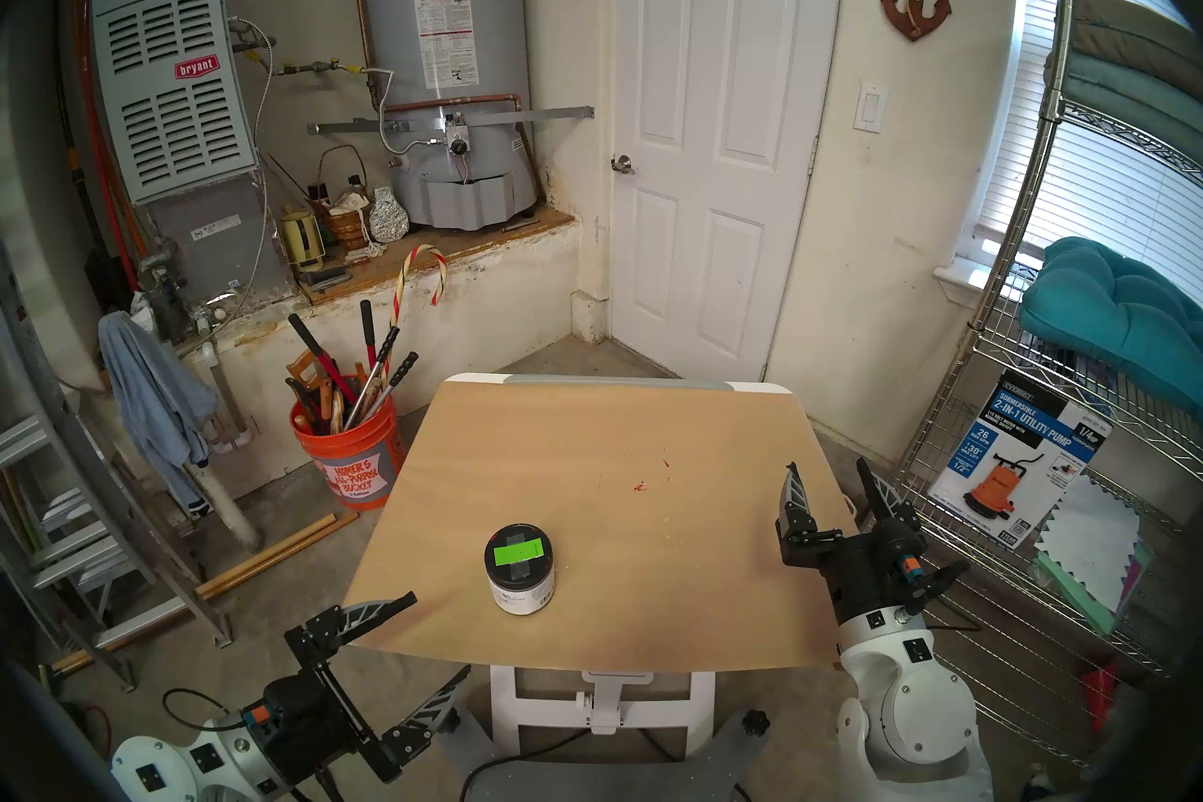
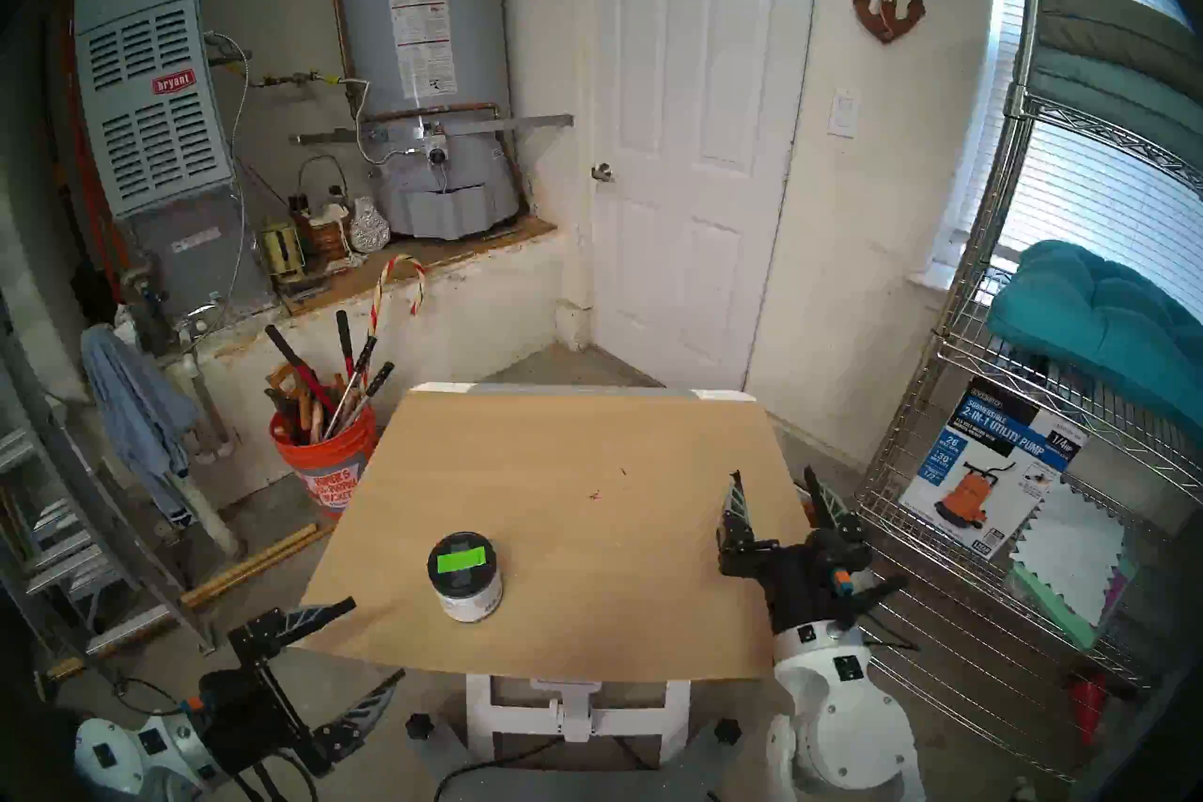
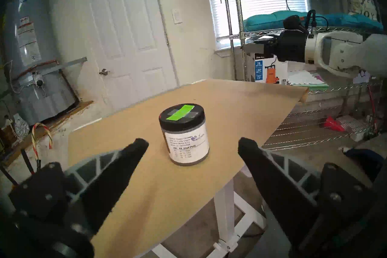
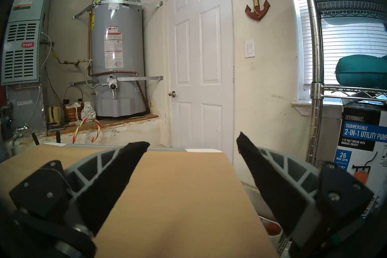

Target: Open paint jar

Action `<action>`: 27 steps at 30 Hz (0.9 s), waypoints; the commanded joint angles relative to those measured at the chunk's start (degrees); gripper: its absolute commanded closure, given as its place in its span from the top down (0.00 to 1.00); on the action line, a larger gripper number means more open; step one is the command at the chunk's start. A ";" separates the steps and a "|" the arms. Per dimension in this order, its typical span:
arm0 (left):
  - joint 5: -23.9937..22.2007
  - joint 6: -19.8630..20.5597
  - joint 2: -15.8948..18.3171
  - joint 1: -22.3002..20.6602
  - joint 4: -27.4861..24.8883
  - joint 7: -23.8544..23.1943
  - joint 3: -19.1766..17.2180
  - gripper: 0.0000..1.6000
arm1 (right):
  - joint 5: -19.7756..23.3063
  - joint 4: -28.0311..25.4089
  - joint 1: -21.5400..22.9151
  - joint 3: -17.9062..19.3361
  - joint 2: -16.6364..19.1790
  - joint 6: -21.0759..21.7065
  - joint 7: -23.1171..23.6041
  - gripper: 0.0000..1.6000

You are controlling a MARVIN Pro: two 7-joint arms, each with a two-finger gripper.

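The paint jar [image 1: 521, 579] [image 2: 465, 586] [image 3: 185, 136] stands upright near the front left of the tan table [image 1: 618, 443]. It is squat, with a white label and a black lid [image 1: 519, 550] that carries grey tape and a bright green rectangle. The lid sits on the jar. My left gripper [image 1: 437, 633] [image 2: 376, 639] [image 3: 193, 144] hovers at the table's front left corner, open, with the jar a short way ahead of its fingertips and untouched. My right gripper [image 1: 827, 465] [image 2: 772, 472] [image 4: 192, 140] is open and empty over the table's right edge. The right wrist view does not show the jar.
An orange bucket [image 1: 351, 456] of tools stands on the floor left of the table. A wire shelf [image 1: 1041, 456] with a pump box [image 1: 1015, 456] is close on the right. A ladder [image 1: 97, 521] leans at far left. Small red specks [image 1: 641, 485] mark the tabletop.
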 commanded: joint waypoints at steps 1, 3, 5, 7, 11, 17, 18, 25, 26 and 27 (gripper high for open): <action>-0.36 0.92 1.02 -4.24 0.88 0.16 1.69 1.00 | -0.06 -1.20 0.09 -0.07 0.07 -0.23 0.06 1.00; -0.02 1.34 1.26 -5.18 1.50 0.31 2.27 1.00 | -0.07 -1.20 0.09 -0.07 0.07 -0.23 0.06 1.00; 0.07 1.48 1.36 -5.47 1.71 0.34 2.42 1.00 | -0.07 -1.21 0.09 -0.07 0.07 -0.23 0.06 1.00; 0.32 1.84 1.65 -6.58 2.59 0.59 2.92 1.00 | -0.07 -1.21 0.09 -0.07 0.07 -0.23 0.06 1.00; -0.45 2.79 1.88 -7.88 3.30 0.66 3.48 1.00 | -0.07 -1.21 0.09 -0.07 0.07 -0.23 0.06 1.00; -0.36 4.37 2.89 -11.72 4.95 0.79 5.34 1.00 | -0.06 -1.19 0.10 -0.07 0.07 -0.24 0.06 1.00; -0.36 4.37 2.89 -11.72 4.95 0.79 5.34 1.00 | -0.06 -1.19 0.10 -0.07 0.07 -0.24 0.06 1.00; -0.34 6.50 4.17 -14.65 6.45 0.26 7.30 1.00 | -0.07 -1.21 0.09 -0.07 0.07 -0.23 0.06 1.00; -0.22 6.73 4.28 -14.83 6.52 0.20 7.46 1.00 | -0.07 -1.21 0.09 -0.07 0.07 -0.23 0.06 1.00; -0.23 6.96 4.33 -15.04 6.67 0.09 7.62 1.00 | -0.07 -1.21 0.09 -0.07 0.07 -0.22 0.06 1.00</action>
